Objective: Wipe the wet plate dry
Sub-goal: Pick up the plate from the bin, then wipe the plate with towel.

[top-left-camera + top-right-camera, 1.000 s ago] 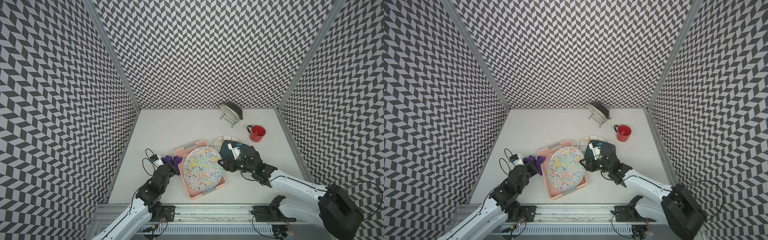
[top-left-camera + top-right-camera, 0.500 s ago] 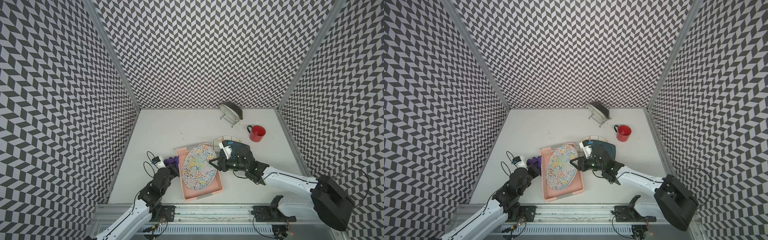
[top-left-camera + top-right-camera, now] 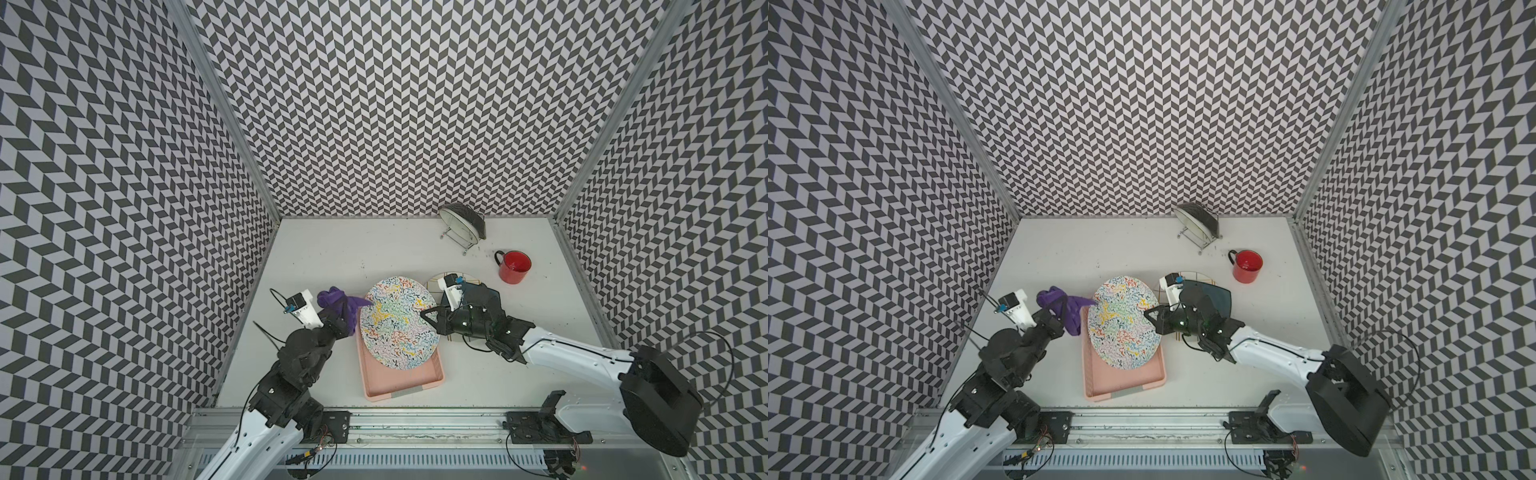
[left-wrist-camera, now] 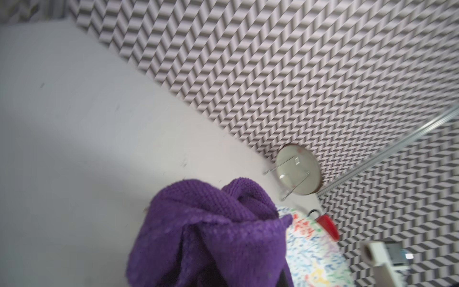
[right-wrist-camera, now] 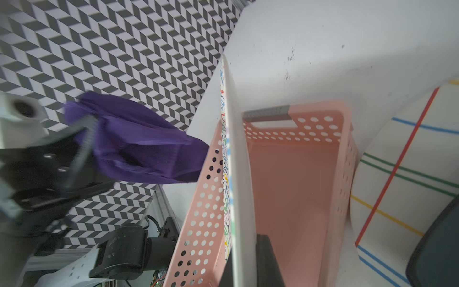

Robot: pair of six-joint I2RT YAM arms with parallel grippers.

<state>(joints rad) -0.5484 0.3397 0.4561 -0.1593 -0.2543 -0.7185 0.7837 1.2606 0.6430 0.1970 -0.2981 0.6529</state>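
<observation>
Multicoloured squiggle plate (image 3: 398, 322) — tilted, on edge.

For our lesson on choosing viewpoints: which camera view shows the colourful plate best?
A top view: the plate shows its whole patterned face, tilted up in the pink basket, the right claw gripping its rim. The right wrist view sees it only edge-on; the left wrist view catches a blurred part beside the purple cloth.

White shells, black joints, thin looping black cables — left arm (image 3: 266, 432) at lower left, right arm (image 3: 573, 359) lower right.
</observation>
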